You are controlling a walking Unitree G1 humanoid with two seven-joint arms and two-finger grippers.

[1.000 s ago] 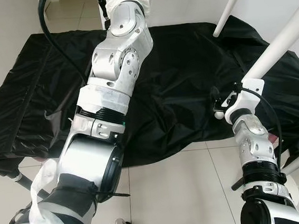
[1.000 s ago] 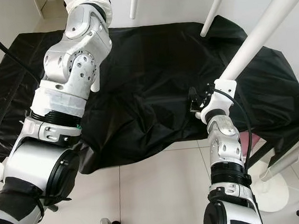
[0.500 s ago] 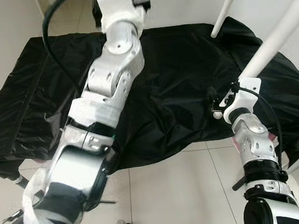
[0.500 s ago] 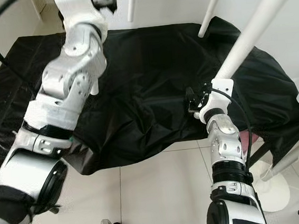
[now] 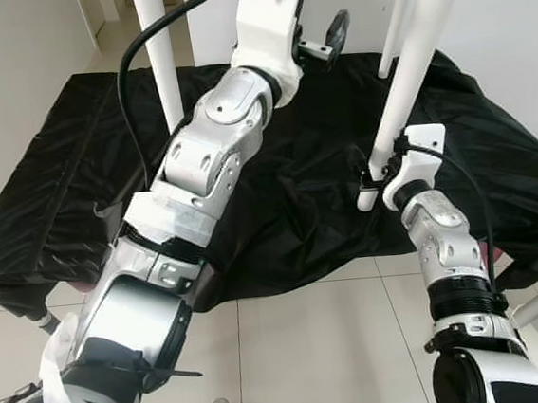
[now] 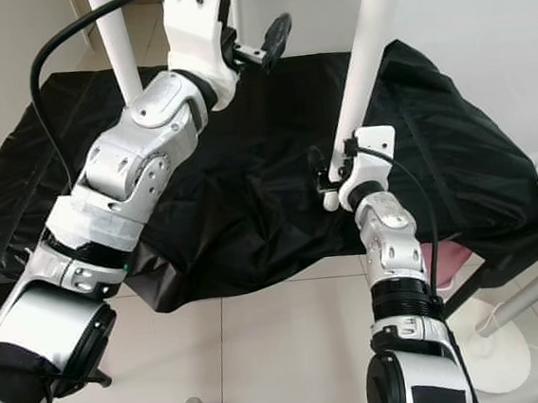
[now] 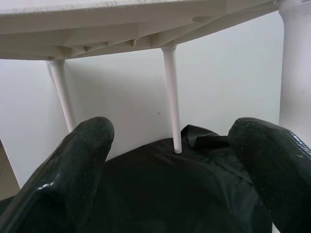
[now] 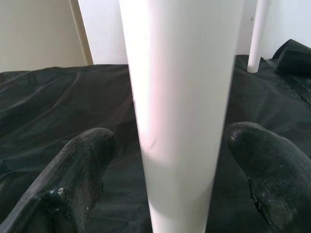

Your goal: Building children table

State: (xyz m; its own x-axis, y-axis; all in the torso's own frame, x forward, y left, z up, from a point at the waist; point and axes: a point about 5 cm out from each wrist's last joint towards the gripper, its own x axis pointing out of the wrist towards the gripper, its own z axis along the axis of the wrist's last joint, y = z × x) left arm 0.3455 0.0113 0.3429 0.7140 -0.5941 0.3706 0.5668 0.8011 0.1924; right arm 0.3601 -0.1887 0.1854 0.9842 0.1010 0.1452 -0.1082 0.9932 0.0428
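The right gripper (image 8: 170,179) is straddling the nearest white leg (image 5: 418,63), fingers (image 8: 77,165) parted beside it, not clamped, above the black sheet (image 5: 322,158). Beyond that leg, the left gripper (image 7: 175,165) is hanging open under the tabletop (image 7: 121,24). Legs appear fitted, so the table looks nearly built.

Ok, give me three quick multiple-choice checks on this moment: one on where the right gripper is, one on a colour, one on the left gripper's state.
1. The right gripper sits
A. on the floor
B. around a white table leg
C. inside a box

2. The sheet under the legs is
A. black
B. red
C. white

3. The left gripper is
A. shut on a leg
B. shut on the sheet
C. open, holding nothing

Answers: B, a finger shows on each side of the leg; A, the cloth is dark throughout; C, its fingers are apart with only background between.
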